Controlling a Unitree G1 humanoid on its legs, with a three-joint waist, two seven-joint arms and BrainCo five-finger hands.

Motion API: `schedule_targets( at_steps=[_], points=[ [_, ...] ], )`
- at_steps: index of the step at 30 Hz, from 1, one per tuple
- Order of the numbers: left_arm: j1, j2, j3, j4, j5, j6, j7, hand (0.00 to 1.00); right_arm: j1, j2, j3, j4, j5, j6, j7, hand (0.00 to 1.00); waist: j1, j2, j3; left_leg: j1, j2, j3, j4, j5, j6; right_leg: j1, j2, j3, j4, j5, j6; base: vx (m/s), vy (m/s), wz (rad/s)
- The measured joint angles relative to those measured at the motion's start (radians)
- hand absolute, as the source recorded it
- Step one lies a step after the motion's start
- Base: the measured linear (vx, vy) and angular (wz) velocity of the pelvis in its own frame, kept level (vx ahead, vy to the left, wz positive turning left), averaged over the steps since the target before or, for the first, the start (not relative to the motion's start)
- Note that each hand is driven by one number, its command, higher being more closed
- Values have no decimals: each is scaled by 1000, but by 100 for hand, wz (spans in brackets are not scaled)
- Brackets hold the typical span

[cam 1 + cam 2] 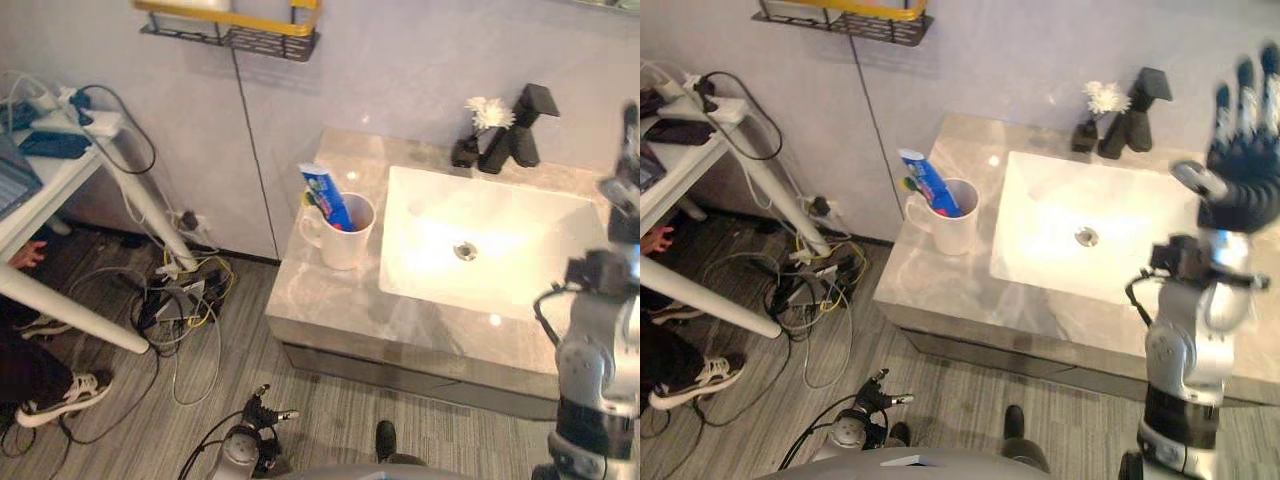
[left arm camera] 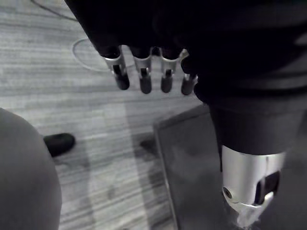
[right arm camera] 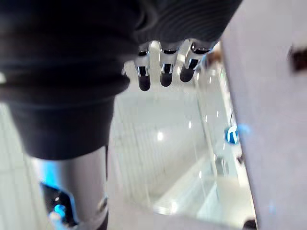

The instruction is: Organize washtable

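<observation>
One white mug (image 1: pixel 345 235) upright on the marble worktop (image 1: pixel 330 310), just beside the white sink (image 1: pixel 420 190), with a blue toothpaste tube (image 1: pixel 327 197) leaning inside. Behind the sink, black tap (image 1: pixel 520 125) and, close by it, small dark vase (image 1: pixel 465 152) with a white flower (image 1: pixel 488 113). Right hand (image 1: pixel 1240 185) raised above the sink's right side, fingers straight and spread, empty. Left hand (image 2: pixel 144 81) low over the grey plank floor (image 2: pixel 96 120), fingers hanging relaxed, holding nothing. Tangle of cables (image 1: pixel 180 290) on the floor left of the worktop
</observation>
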Motion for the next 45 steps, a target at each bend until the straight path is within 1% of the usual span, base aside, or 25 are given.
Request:
schedule_targets(
  at_steps=[3, 4, 6, 7, 9, 10, 12, 14, 16, 18, 19, 23, 25, 27, 28, 30, 31, 33, 35, 37, 41, 42, 43, 44, 45],
  points=[
    [2, -3, 20, 25, 21, 0, 2, 0, 151, 116, -86, -1, -2, -12, -47, 0, -18, 5, -22, 2, 0, 27, 7, -8, 1, -14, 4, 27, 0, 6, -2, -5, 5, -27],
    [1, -4, 22, 29, 22, 0, 2, 0, 171, 139, -97, -1, -2, -14, -54, 0, -20, 5, -24, 3, 0, 35, 7, -8, 1, -17, 5, 34, 0, 8, -2, -21, 4, -30],
    [3, -8, 53, 41, 26, 0, 9, 0, 234, 229, -106, 0, -46, -28, -115, 0, -37, 6, -24, 20, 0, 65, 11, -15, -1, -19, 10, 62, -2, 15, -1, -32, 6, -37],
    [3, -8, 54, 42, 26, 0, 11, 0, 243, 239, -107, 2, -55, -29, -121, 0, -38, 6, -24, 21, 0, 70, 12, -16, 0, -20, 11, 66, -2, 16, -2, -32, 7, -36],
    [-1, -8, 55, 56, 33, -1, 31, 0, 317, 306, -112, 21, -84, -30, -176, 0, -39, 8, -26, 21, 0, 92, 34, -31, 0, -25, 14, 92, -2, 21, 0, -30, 10, -31],
    [-1, -10, 55, 60, 33, -2, 35, 0, 335, 319, -113, 28, -94, -30, -189, 0, -40, 10, -28, 21, -1, 99, 37, -34, 0, -30, 15, 101, -2, 22, 0, -27, 18, -35],
    [-3, -18, 55, 74, 33, -2, 54, 0, 372, 318, -122, 104, -208, -24, -265, 0, -44, 19, -32, 20, -6, 127, 43, -39, 2, -42, 15, 128, -2, 29, 1, -29, 22, -34],
    [-4, -28, 54, 80, 32, -2, 67, 0, 394, 325, -124, 171, -258, -17, -301, 0, -50, 23, -32, 21, -7, 133, 43, -40, 2, -44, 16, 134, -2, 31, 1, -14, 10, -16],
    [-9, -37, 55, 88, 32, -4, 87, 0, 423, 330, -92, 267, -288, 8, -335, 0, -47, 31, -29, 31, -6, 157, 42, -40, 1, -53, 22, 158, -1, 40, 1, -6, 2, -26],
    [-17, -42, 57, 109, 31, -4, 92, 0, 447, 334, -43, 332, -298, 21, -346, 0, -49, 43, -23, 37, -5, 178, 44, -43, 0, -49, 26, 170, -2, 42, 1, -29, 3, -29],
    [-23, -44, 57, 118, 32, -3, 93, 0, 453, 335, -6, 404, -308, 30, -347, 0, -47, 44, -22, 40, -2, 191, 48, -49, -1, -50, 31, 182, -5, 44, 0, -32, -2, -29],
    [-40, -43, 53, 151, 16, -3, 107, 0, 451, 327, 65, 613, -361, 81, -331, 0, -44, 50, -19, 46, 0, 217, 61, -59, -2, -45, 35, 202, -21, 51, -9, -13, -6, -21],
    [-40, -43, 48, 152, 11, -4, 111, 0, 438, 322, 66, 737, -389, 96, -317, 0, -40, 51, -19, 46, 1, 219, 64, -62, -3, -44, 35, 204, -24, 52, -9, 1, 1, -6],
    [-41, -38, 32, 153, -7, -4, 112, 0, 408, 312, 59, 912, -448, 126, -299, 0, -38, 51, -19, 43, 1, 217, 72, -68, -3, -37, 34, 204, -41, 60, -10, 0, 0, 0],
    [-41, -36, 26, 154, -10, -4, 113, 0, 399, 309, 57, 956, -456, 129, -295, 0, -38, 52, -19, 42, 1, 217, 74, -69, -3, -35, 33, 204, -43, 61, -11, 0, 0, 0],
    [-44, -31, 15, 159, -25, -6, 113, 0, 349, 293, 4, 1187, -467, 134, -273, 0, -38, 54, -20, 38, 2, 207, 76, -71, -3, -33, 32, 196, -45, 61, -11, 23, 0, 8],
    [-45, -31, 16, 162, -27, -7, 111, 0, 334, 287, -23, 1251, -443, 134, -259, 0, -37, 58, -23, 36, 2, 202, 75, -71, -3, -32, 31, 193, -45, 61, -11, 30, 0, 20],
    [-59, -27, 17, 187, -43, -11, 102, 0, 298, 266, -130, 1468, -365, 150, -212, 0, -37, 61, -22, 37, 6, 172, 75, -71, -3, -12, 29, 160, -45, 59, -10, 35, -3, 34],
    [-64, -21, 21, 198, -70, -11, 78, 0, 291, 262, -181, 1548, -324, 170, -186, 0, -35, 61, -22, 38, 10, 150, 75, -70, -3, 3, 28, 138, -45, 54, -12, 33, -10, 36],
    [-65, -21, 53, 206, -107, -12, 56, 0, 291, 264, -188, 1555, -283, 182, -168, 0, -36, 62, -22, 39, 10, 131, 76, -70, -3, 15, 26, 119, -45, 49, -12, 22, -6, 28],
    [-58, -18, 144, 239, -256, -14, 27, 0, 264, 259, -217, 1555, -275, 192, -122, 0, -32, 65, -26, 57, 12, 108, 73, -70, -3, 49, 22, 92, -45, 37, -12, 12, 3, 21],
    [-56, -17, 173, 256, -372, -15, 18, 0, 256, 259, -218, 1556, -265, 191, -112, 0, -32, 66, -31, 57, 11, 97, 73, -70, -3, 55, 19, 79, -45, 34, -11, 3, 0, 23],
    [-51, -15, 196, 272, -459, -14, 10, 0, 247, 259, -218, 1561, -260, 191, -105, 0, -33, 65, -34, 56, 11, 89, 73, -70, -3, 60, 18, 69, -46, 31, -11, -1, -2, 23],
    [-44, -15, 214, 274, -504, -14, 4, 0, 240, 259, -218, 1568, -255, 191, -103, 0, -33, 65, -34, 55, 11, 86, 72, -70, -3, 61, 17, 66, -46, 29, -11, -1, -7, 22],
    [-41, -15, 239, 275, -585, -14, 0, 0, 232, 257, -218, 1584, -246, 190, -102, 0, -33, 64, -35, 53, 11, 74, 69, -69, -2, 65, 16, 56, -46, 27, -11, 1, -10, 26]
  ],
)
